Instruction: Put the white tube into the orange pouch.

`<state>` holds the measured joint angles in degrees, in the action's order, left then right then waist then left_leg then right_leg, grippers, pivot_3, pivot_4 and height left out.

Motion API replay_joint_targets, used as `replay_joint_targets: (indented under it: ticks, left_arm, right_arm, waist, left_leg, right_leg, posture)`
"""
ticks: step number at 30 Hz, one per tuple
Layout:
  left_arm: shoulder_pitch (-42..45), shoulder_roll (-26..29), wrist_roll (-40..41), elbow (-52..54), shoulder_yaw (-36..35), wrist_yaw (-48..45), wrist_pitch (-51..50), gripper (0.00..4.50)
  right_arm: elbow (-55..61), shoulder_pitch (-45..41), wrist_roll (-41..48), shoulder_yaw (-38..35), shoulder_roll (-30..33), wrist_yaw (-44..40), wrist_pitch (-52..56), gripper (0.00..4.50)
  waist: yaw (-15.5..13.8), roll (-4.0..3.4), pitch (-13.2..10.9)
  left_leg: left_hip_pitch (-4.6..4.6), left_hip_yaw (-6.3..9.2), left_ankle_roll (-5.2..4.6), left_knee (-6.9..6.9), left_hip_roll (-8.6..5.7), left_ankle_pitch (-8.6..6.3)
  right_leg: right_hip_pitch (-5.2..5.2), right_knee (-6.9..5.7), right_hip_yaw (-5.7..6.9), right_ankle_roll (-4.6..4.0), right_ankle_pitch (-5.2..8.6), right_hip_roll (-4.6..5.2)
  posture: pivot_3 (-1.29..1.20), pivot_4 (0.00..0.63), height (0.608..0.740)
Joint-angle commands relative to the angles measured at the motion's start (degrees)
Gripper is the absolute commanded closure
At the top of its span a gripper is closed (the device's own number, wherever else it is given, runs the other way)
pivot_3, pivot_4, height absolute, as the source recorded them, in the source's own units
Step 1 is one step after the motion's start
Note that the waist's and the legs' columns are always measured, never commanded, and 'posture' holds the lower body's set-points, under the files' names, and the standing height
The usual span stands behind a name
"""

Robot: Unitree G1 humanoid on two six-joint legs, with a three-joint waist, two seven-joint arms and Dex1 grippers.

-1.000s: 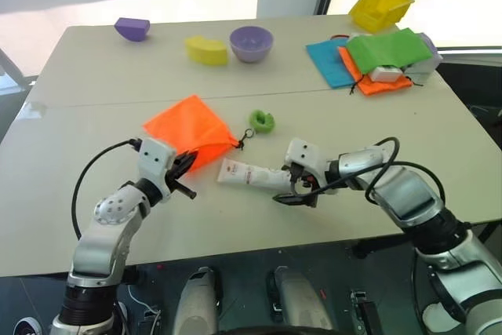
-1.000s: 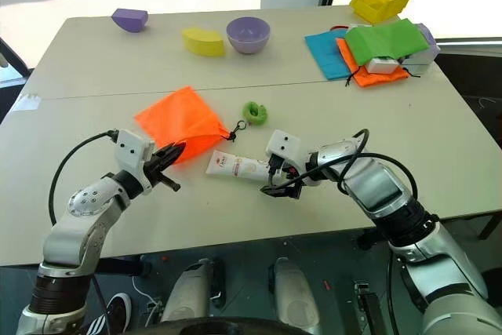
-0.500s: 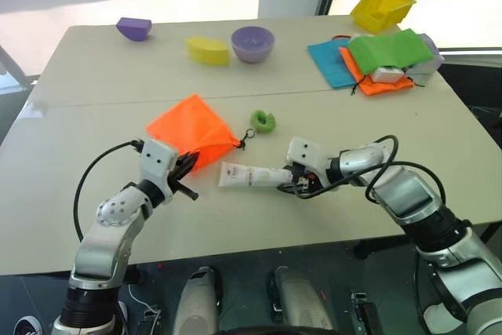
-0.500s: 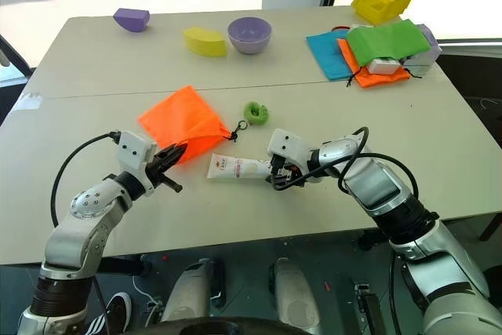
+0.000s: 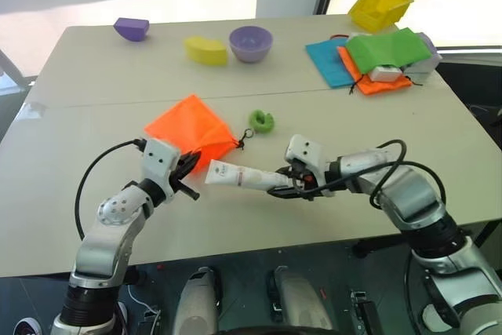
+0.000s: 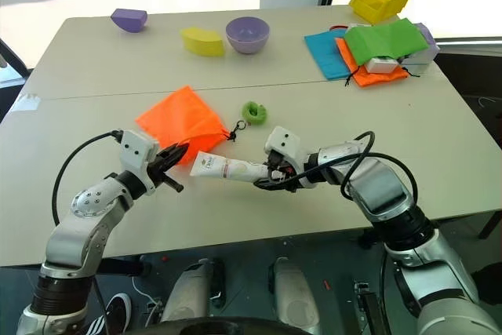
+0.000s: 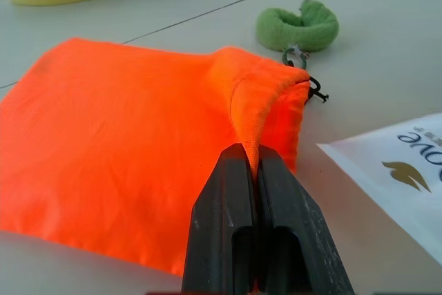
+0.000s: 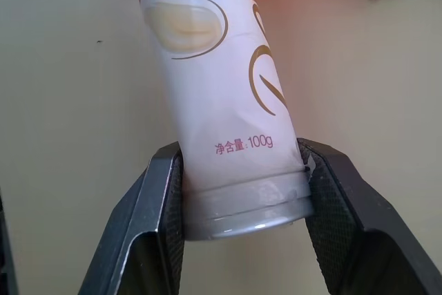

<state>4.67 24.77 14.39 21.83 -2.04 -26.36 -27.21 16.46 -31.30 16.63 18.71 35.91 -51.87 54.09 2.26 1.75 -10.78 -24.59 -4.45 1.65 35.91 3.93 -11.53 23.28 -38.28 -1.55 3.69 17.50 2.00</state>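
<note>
The orange pouch (image 5: pixel 190 125) lies flat on the table left of centre, its dark cord (image 5: pixel 246 141) trailing to the right. My left gripper (image 5: pixel 187 174) is shut on a fold of fabric at the pouch's mouth (image 7: pixel 252 112) and holds that fold up. The white tube (image 5: pixel 238 177) stretches between the two grippers, its flat end close to the pouch's mouth. My right gripper (image 5: pixel 287 187) is shut on the tube's capped end (image 8: pixel 242 202), one finger on each side.
A green fuzzy ring (image 5: pixel 262 121) lies just beyond the cord. At the back stand a purple bowl (image 5: pixel 251 42), a yellow block (image 5: pixel 206 50) and a purple block (image 5: pixel 132 28). Stacked cloths (image 5: pixel 376 56) and a yellow bin (image 5: pixel 380 8) sit far right.
My right gripper has closed on the tube's capped end and carried the tube leftward, bringing its flat end close to the pouch. The left gripper has stayed still, still pinching the fabric.
</note>
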Motion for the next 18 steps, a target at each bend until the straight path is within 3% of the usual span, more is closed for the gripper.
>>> replay_joint_targets:
  ticks: [1, 8, 18]
  left_arm:
    - [0.7, 0.5, -0.1, 3.1, 0.3, -0.3, 0.8, 4.5]
    - [1.2, 0.6, -0.2, 3.7, 0.7, -0.3, 0.5, 4.5]
    - [1.2, 0.6, -0.6, 3.6, 1.5, -0.2, 0.5, 4.5]
  right_arm:
    - [-0.2, -1.2, -2.1, -0.1, -0.1, 2.4, -2.3, 2.7]
    - [-2.3, -2.3, -3.4, 0.1, -2.4, 4.8, -3.1, 2.7]
    - [-2.9, -4.5, -5.1, 2.2, -10.3, 11.1, -1.2, 2.7]
  waist:
    - [-0.1, 0.0, 0.0]
    - [-0.1, 0.0, 0.0]
    - [0.1, 0.0, 0.0]
  left_leg:
    - [-0.01, 0.0, 0.0, 0.0, 0.0, 0.0]
    - [-0.02, -0.01, 0.0, -0.01, -0.01, 0.0]
    - [-0.02, 0.0, 0.0, -0.02, 0.0, 0.0]
  right_leg:
    - [0.0, 0.02, 0.0, 0.0, 0.0, 0.01]
    - [0.0, 0.05, 0.0, 0.01, -0.01, 0.0]
    - [0.02, 0.04, 0.01, 0.22, -0.12, -0.13]
  posture:
    - [0.0, 0.15, 0.74]
    - [0.0, 0.15, 0.74]
    - [0.0, 0.15, 0.74]
